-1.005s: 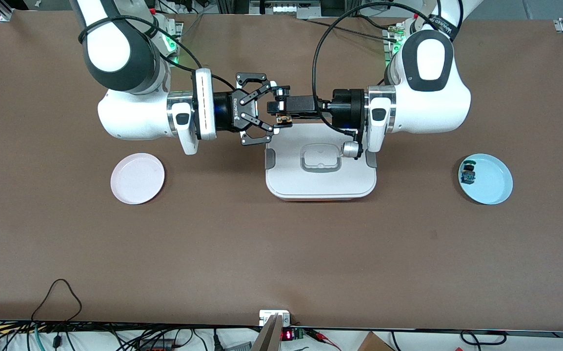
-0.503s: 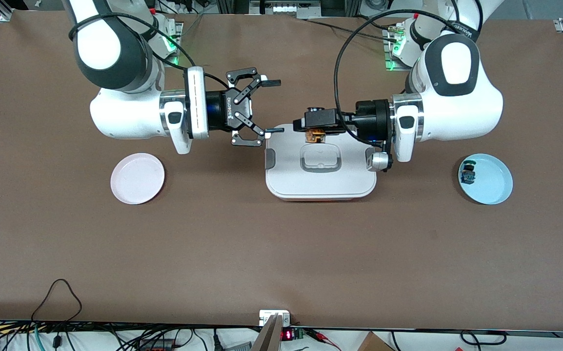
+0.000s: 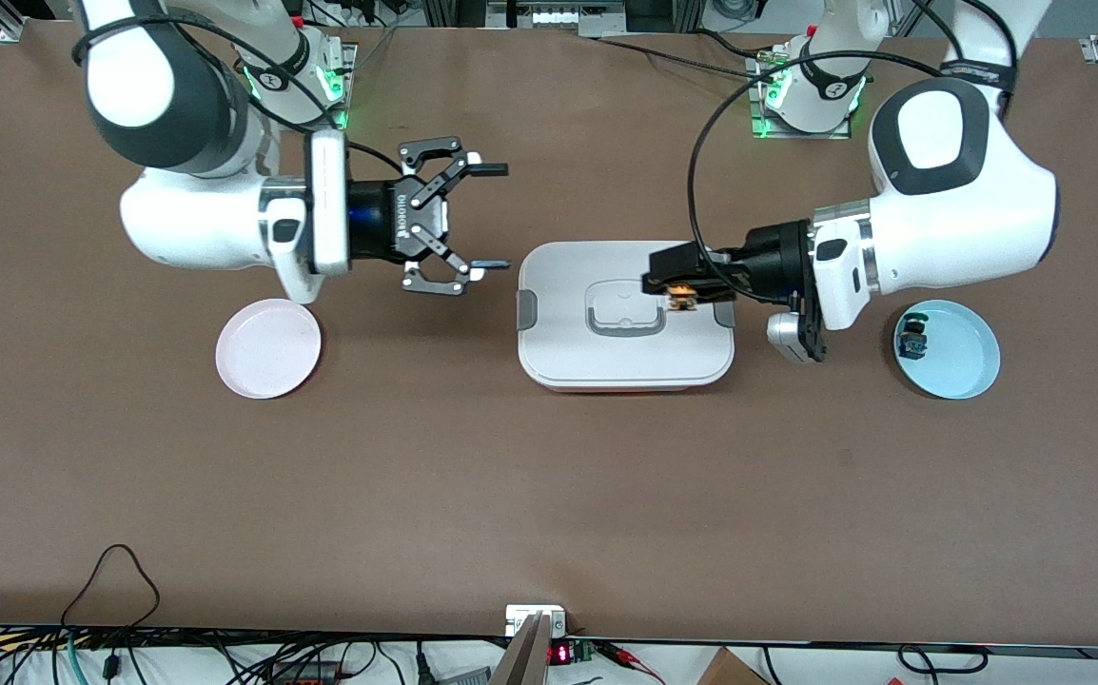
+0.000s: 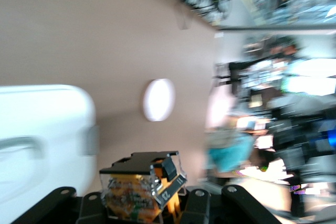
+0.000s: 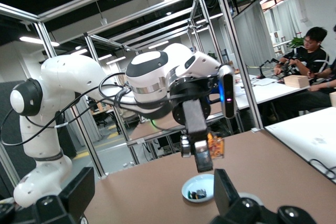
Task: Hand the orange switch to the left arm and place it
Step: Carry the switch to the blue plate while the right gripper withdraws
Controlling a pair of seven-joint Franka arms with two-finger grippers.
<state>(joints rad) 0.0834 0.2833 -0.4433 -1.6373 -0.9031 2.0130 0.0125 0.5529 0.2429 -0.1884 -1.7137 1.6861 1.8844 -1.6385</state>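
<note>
Left pincer (image 3: 671, 283) over the box (image 3: 625, 357), at the end toward the left arm, pinching the switch (image 3: 679, 300). Switch gripped at the fingertips, hanging just under them above the lid, beside the grey handle recess (image 3: 625, 310). Orange and yellowish body with a clear cover and dark top, seen close in the left wrist view (image 4: 137, 188) and farther off in the right wrist view (image 5: 214, 146).

Right pincer (image 3: 482, 217) in the air over bare table (image 3: 549, 495), between the pink plate (image 3: 268, 347) and the box, fingers spread wide, holding nothing.

Blue plate (image 3: 963, 366) at the left arm's end, carrying a small blue-and-green switch (image 3: 912, 339).
</note>
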